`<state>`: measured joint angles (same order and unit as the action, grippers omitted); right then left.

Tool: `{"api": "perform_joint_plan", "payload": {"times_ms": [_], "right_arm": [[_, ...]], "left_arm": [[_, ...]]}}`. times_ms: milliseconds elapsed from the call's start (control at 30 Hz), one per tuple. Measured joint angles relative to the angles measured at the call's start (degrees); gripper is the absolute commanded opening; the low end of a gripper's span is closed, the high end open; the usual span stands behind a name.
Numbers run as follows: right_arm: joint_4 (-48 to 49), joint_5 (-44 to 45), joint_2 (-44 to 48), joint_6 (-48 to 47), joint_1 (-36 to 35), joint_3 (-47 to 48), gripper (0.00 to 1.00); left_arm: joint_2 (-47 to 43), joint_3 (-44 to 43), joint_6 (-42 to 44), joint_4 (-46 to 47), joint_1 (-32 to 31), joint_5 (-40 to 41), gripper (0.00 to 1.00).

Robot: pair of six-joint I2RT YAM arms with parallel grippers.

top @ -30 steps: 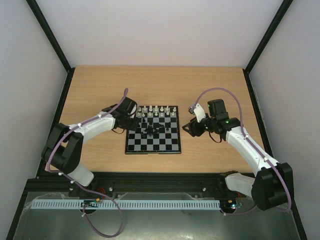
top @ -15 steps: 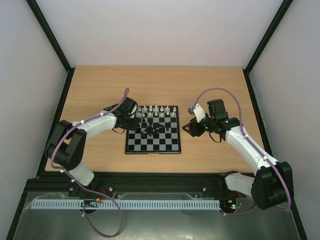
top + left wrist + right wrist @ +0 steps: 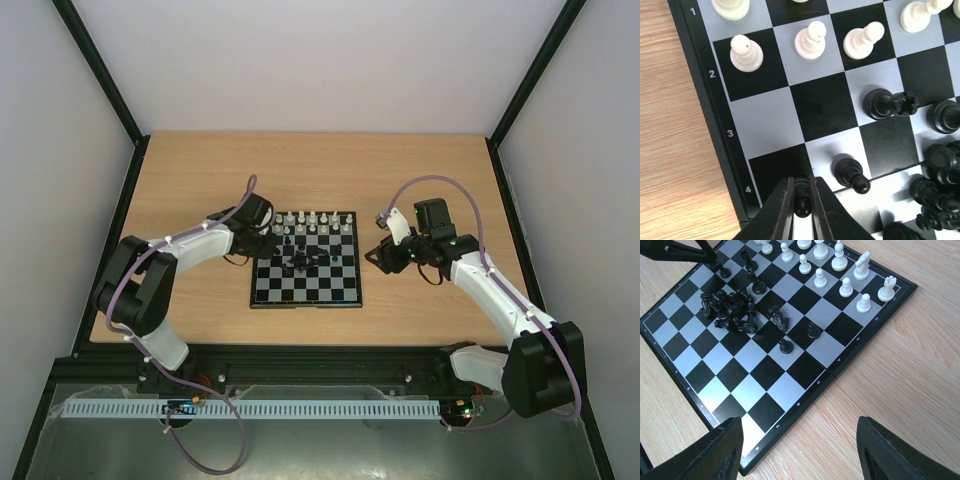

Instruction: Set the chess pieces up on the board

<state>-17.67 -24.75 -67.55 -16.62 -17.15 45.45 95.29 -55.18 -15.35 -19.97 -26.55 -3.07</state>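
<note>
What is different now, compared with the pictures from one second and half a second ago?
The left arm's elbow swung slightly toward the board, and the left tool pinched shut on a black pawn near the board's edge. The right tool, open, and the other pieces stayed put.

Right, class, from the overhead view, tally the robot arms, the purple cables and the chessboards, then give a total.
Robot arms: 2
Purple cables: 2
Chessboards: 1
Total: 5
</note>
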Motion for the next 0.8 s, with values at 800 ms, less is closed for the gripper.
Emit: {"api": "perform_joint_plan", "payload": {"times_ms": [800], "right_arm": [[0.0,0.0,0.0,-0.2,0.0,0.0,0.63]], "left_arm": [[-14.9,7.3,-7.0,-10.9,-6.6,1.7,0.05]]}}
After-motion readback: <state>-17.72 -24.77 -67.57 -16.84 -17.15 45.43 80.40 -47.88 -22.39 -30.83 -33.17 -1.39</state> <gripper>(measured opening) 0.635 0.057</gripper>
